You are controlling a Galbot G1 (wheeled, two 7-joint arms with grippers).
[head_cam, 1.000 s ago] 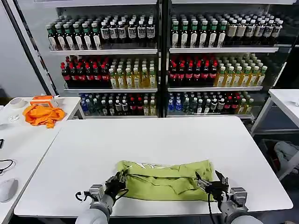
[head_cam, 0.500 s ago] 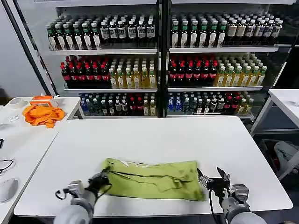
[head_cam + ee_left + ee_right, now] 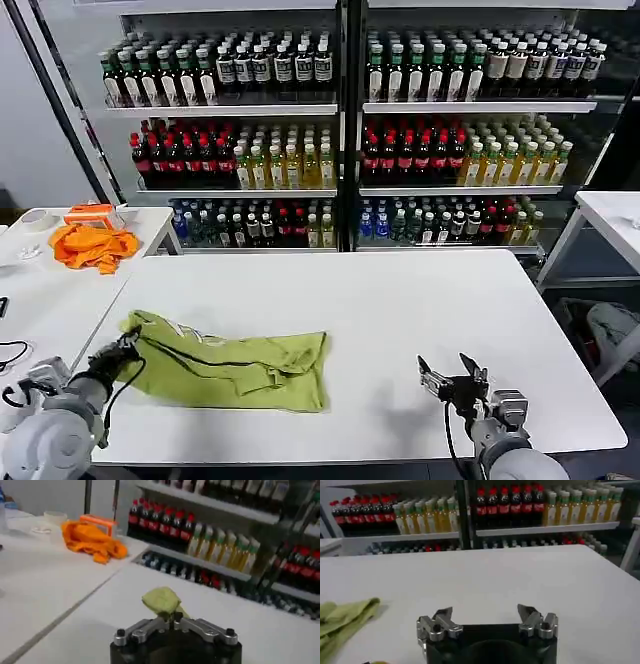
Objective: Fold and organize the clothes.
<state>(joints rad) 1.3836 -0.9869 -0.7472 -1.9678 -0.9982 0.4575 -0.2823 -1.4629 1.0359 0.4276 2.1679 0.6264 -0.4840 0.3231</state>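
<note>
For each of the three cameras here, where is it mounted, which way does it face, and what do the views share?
Head view: on the robot's head, looking down at the white table; both arms show, left hand pinching the T-shirt, right hand open.
Left wrist view: behind the left hand, facing the bottle shelves.
Right wrist view: behind the right hand, facing the bottle shelves.
Shared: the T-shirt appears in all three.

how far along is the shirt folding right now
Partly done: the T-shirt lies folded into a long band on the white table. In hand: the left gripper is shut on the T-shirt's end near the table's left edge. The right gripper is open over bare table, away from the cloth. Left: folding the band smaller and tidying it.
</note>
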